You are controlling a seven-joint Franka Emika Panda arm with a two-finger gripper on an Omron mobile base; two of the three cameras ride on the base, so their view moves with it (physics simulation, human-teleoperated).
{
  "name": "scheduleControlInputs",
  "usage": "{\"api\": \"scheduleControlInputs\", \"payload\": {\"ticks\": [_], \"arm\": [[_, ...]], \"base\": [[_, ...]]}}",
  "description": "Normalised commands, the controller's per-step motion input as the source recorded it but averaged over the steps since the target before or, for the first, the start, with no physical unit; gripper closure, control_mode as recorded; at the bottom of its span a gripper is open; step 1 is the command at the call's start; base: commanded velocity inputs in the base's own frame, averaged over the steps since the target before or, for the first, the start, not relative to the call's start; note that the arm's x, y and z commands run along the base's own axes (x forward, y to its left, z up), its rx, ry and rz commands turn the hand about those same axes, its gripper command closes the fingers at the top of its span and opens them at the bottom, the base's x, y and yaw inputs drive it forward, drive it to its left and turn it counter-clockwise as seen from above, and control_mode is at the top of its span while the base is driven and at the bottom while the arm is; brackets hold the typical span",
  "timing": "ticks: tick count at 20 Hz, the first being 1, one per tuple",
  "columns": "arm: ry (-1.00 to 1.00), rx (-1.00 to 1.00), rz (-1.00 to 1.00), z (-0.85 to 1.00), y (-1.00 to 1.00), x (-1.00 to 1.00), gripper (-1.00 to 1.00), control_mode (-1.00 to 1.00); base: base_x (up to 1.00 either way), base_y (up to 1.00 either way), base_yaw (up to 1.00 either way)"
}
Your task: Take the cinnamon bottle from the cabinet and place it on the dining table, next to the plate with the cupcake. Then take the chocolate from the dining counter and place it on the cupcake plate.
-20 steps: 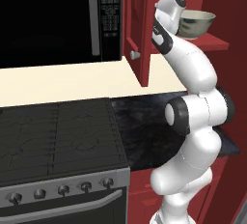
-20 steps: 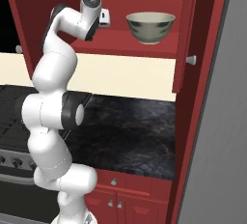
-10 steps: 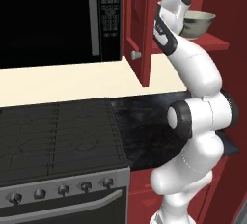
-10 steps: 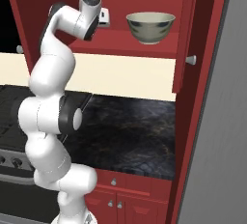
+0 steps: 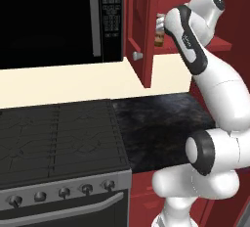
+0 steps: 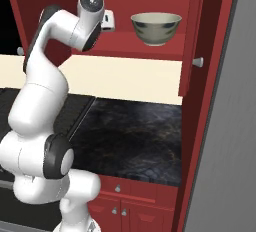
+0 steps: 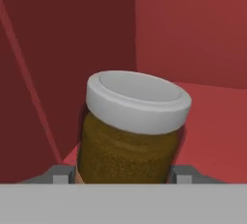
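The task is at its first step — the cinnamon bottle (image 7: 130, 131) has not left the cabinet (image 6: 210, 36), and the carry to the dining table and the whole chocolate step remain. The pincer (image 7: 123, 175) sits partly closed with the bottle between its fingertips, apparently gripping it, though the contact itself is hidden low in the hand view. The bottle stands on the red shelf near the back corner, a squat jar of tan-brown powder under a broad pale cap — tilted as the hand sees it. A patterned bowl (image 6: 156, 27) shares the shelf.
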Motion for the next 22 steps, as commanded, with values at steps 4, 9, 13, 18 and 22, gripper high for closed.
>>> {"api": "scheduleControlInputs", "payload": {"ticks": [4,9,13,18,22], "arm": [[-0.15,-0.07,0.0,0.0,-0.42,-1.0,1.0,-1.0],[-0.05,-0.09,-0.02,-0.08,-0.31,-1.0,1.0,-1.0],[0.02,-0.05,-0.13,-0.45,-0.17,-1.0,1.0,-1.0],[0.12,-0.02,-0.15,-0.64,-0.11,-0.96,1.0,-1.0],[0.07,-0.01,-0.02,-0.36,0.0,-0.64,1.0,-1.0]], "base": [[0.0,0.0,0.0],[0.0,0.0,0.0],[0.0,0.0,0.0],[0.0,0.0,0.0],[0.0,0.0,0.0]]}}
